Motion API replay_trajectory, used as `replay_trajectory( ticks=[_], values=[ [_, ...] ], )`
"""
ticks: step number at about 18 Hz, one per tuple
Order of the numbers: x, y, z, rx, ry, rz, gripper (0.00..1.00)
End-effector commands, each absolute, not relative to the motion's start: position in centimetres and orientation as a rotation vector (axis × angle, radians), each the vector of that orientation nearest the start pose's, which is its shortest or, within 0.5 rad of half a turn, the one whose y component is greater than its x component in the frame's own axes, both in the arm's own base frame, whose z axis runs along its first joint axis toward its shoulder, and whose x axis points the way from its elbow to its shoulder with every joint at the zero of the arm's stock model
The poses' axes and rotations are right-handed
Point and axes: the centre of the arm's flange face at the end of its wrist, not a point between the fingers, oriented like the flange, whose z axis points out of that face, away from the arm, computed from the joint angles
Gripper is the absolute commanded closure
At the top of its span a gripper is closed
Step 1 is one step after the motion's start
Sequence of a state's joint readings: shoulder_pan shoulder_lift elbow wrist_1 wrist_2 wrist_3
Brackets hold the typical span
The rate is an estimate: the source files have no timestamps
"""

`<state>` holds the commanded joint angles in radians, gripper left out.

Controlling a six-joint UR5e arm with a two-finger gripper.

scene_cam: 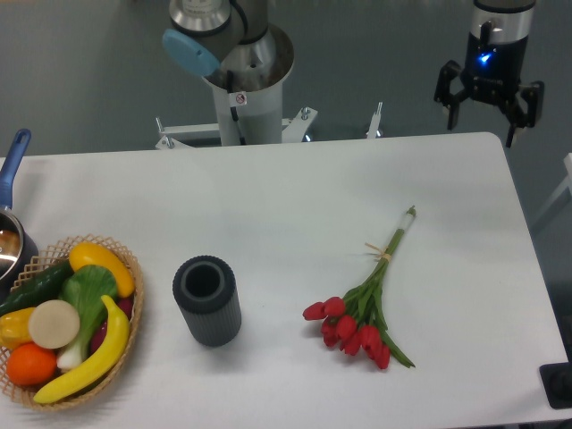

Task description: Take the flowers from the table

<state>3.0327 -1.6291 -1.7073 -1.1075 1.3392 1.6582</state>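
Observation:
The flowers, a bunch of red tulips with green stems tied by a pale band, lie flat on the white table at right of centre, blooms toward the front and stems pointing back right. My gripper hangs above the table's far right corner, well behind the flowers. Its black fingers are spread apart with nothing between them.
A dark ribbed cylinder stands upright left of the flowers. A wicker basket of fruit and vegetables sits at the front left, with a blue-handled pot behind it. The arm's base rises at the back centre. A black object sits at the front right edge.

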Motion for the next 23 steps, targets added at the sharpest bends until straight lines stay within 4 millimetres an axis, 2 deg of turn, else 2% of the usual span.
replay_trajectory(
  ticks=[4, 7, 12, 15, 23],
  values=[
    [-51.3, 21.4, 44.6, -2.863, 0.330, 0.383, 0.00],
    [-50.9, 22.0, 43.6, -2.847, 0.315, 0.351, 0.00],
    [-51.3, 22.9, 42.5, -2.779, 0.078, 0.277, 0.00],
    [-50.9, 24.5, 41.8, -2.773, 0.039, 0.249, 0.00],
    [-51.8, 31.2, 37.0, -2.744, -0.096, 0.205, 0.00]
  ],
)
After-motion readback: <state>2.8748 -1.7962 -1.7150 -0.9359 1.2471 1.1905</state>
